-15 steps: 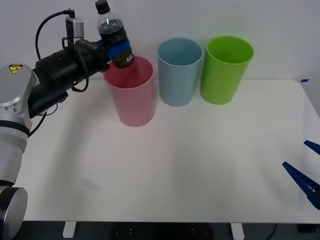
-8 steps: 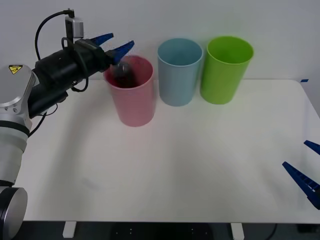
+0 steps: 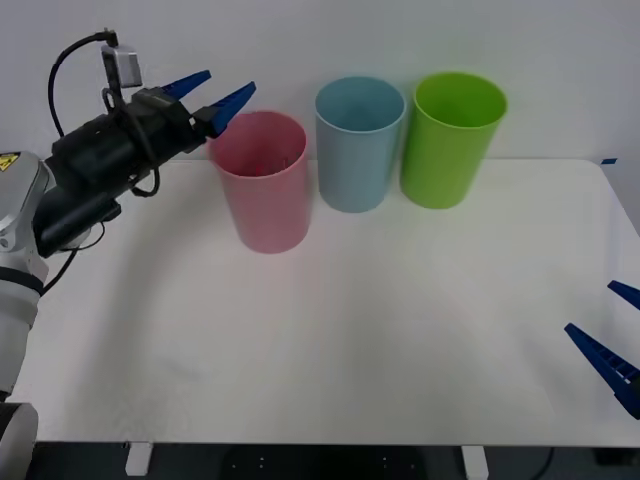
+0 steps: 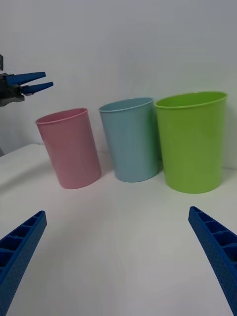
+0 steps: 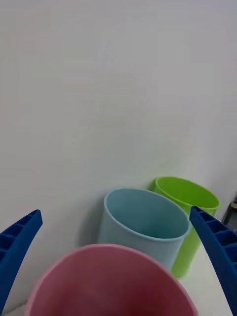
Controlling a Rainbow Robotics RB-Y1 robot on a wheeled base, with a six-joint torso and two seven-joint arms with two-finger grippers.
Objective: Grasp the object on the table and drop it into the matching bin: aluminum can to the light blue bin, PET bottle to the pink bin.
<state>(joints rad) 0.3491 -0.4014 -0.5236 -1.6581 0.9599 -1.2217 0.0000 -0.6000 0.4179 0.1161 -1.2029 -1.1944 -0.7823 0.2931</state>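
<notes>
My left gripper (image 3: 232, 79) hangs open just above and to the left of the pink bin's (image 3: 262, 185) rim, with nothing between its fingers. In the left wrist view the left gripper (image 5: 114, 212) points level over the pink bin (image 5: 103, 281), with the light blue bin (image 5: 143, 224) behind it. The PET bottle, the task's object, is out of view, and so is the aluminum can. The light blue bin (image 3: 355, 150) stands right of the pink one on the white table (image 3: 350, 330). My right gripper (image 3: 590, 306) rests open at the table's front right edge.
A lime green bin (image 3: 452, 140) stands at the right end of the row, close against the light blue bin. The right wrist view shows the pink bin (image 4: 71, 148), the light blue bin (image 4: 131, 140) and the lime green bin (image 4: 191, 143) across bare tabletop.
A second ago my left gripper held the bottle over the pink bin. It opened, the bottle dropped into the bin, and the arm has drawn back to the left. The right arm has not moved.
</notes>
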